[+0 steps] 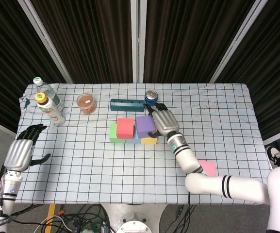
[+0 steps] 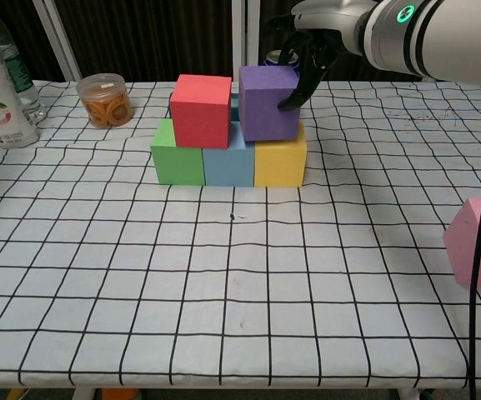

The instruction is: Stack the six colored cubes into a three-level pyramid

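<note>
Chest view shows the right hand [image 2: 307, 52] holding the purple cube [image 2: 268, 102] on top of the blue cube [image 2: 227, 162] and yellow cube [image 2: 280, 161] — right beside the red cube [image 2: 200, 109]. Far from that hand sits the pink cube [image 2: 478, 244]. The left hand [image 1: 20, 152] hangs with fingers apart, holding nothing.

A table [image 1: 227, 126] under a checked cloth carries three cubes in a row — green [image 2: 176, 162], blue [image 2: 227, 165], yellow [image 2: 280, 163] — plus a pink cube [image 2: 479, 246], two bottles [image 1: 49, 104], a jar [image 1: 86, 103], a can [image 1: 151, 96] and a teal block [image 1: 126, 105].
</note>
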{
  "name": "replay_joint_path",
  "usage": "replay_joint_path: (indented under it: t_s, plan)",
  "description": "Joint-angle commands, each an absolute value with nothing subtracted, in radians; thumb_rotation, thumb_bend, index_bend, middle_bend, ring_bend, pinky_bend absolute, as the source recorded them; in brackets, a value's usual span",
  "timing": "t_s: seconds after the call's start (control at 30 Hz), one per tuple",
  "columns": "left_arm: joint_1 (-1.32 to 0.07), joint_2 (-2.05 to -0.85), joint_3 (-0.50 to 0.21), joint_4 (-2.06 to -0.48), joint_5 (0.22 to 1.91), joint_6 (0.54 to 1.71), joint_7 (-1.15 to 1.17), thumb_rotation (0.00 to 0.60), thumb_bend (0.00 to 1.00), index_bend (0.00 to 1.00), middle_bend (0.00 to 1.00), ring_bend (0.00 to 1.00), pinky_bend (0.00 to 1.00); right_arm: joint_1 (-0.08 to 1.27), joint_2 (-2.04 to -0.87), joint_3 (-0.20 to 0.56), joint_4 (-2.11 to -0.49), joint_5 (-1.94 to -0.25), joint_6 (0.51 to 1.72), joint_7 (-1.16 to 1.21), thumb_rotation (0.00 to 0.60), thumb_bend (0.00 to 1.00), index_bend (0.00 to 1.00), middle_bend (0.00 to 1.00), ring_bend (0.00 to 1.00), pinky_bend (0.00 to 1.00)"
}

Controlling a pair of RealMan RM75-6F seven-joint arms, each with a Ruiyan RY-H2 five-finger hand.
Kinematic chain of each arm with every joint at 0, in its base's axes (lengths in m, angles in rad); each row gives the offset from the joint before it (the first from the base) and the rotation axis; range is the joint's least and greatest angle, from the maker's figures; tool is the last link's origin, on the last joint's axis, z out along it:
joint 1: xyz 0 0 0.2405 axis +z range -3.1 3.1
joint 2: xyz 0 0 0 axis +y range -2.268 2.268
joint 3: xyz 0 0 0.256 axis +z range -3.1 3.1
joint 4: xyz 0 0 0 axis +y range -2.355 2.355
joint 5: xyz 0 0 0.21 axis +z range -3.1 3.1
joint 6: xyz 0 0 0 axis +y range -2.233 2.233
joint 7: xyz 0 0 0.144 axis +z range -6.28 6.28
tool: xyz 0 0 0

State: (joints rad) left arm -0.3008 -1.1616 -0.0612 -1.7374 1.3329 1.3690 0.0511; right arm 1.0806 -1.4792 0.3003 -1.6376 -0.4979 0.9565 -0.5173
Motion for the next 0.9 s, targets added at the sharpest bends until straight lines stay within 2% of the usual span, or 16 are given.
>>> replay_joint_path:
  t_s: [0.03,0.9]
  plan:
    - [-0.297,-1.161,-0.062,-1.734,1.34,1.367,0.044,0.6,0.17,0.15,0.11,0.08,0.17,1.087,-1.487,0.299,-1.637,-0.491,0.964,-0.523,0.6,0.18,0.0,0.41,0.0,0.0]
    - [-0.267,-1.169,-0.07,-1.691,1.383,1.355,-0.026,0.6,0.17,0.15,0.11,0.08,0.17,1.124,-1.539,0.292,-1.648,-0.434,1.051,-0.609,0.6,0.18,0.0,0.4,0.0,0.0]
